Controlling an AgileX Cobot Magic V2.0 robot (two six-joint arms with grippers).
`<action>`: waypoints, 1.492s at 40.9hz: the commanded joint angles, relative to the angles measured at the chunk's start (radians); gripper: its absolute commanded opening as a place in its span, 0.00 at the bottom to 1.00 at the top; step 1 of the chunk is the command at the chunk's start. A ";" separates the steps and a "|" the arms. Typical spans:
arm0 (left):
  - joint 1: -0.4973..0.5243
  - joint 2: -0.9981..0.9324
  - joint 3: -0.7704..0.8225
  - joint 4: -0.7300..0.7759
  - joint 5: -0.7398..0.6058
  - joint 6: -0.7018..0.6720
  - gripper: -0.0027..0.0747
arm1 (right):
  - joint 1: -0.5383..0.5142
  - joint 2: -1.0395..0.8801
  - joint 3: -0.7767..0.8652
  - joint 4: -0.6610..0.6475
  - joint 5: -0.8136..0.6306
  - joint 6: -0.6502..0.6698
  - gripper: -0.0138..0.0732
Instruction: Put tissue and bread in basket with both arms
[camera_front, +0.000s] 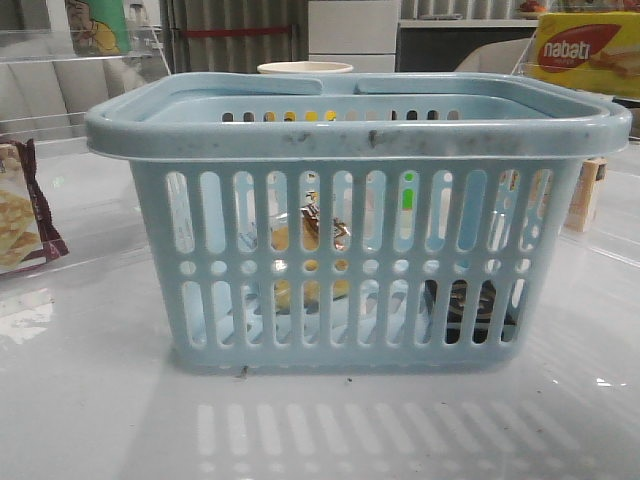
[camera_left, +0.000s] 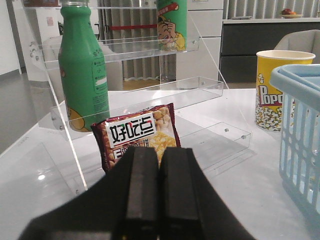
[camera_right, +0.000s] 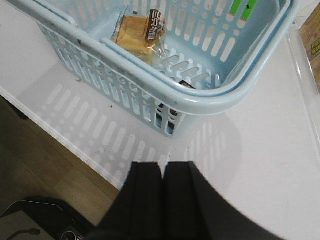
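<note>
The light-blue basket (camera_front: 360, 140) stands in the middle of the table and fills the front view. The bread (camera_front: 310, 235) in its clear wrapper lies inside it, seen through the slots; it also shows on the basket floor in the right wrist view (camera_right: 137, 32). The blackish tissue (camera_front: 468, 310) lies low inside the basket at the right, and a dark bit of it shows in the right wrist view (camera_right: 186, 85). My left gripper (camera_left: 159, 150) is shut and empty, left of the basket (camera_left: 300, 115). My right gripper (camera_right: 162, 164) is shut and empty, above the table outside the basket's rim (camera_right: 200, 102).
A maroon-edged cracker packet (camera_left: 137, 135) leans by a clear acrylic shelf (camera_left: 150, 90) holding a green bottle (camera_left: 82, 70). A yellow popcorn cup (camera_left: 272, 87) stands behind the basket. A yellow nabati box (camera_front: 585, 50) sits at the back right. The table edge (camera_right: 65, 135) is near my right gripper.
</note>
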 joint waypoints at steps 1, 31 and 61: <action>-0.006 -0.017 -0.002 -0.002 -0.092 -0.002 0.15 | -0.002 -0.002 -0.029 -0.007 -0.060 -0.010 0.22; -0.006 -0.017 -0.002 -0.002 -0.092 -0.002 0.15 | -0.499 -0.542 0.586 -0.019 -0.721 -0.010 0.22; -0.006 -0.017 -0.002 -0.002 -0.092 -0.002 0.15 | -0.556 -0.708 0.816 0.038 -0.856 -0.010 0.22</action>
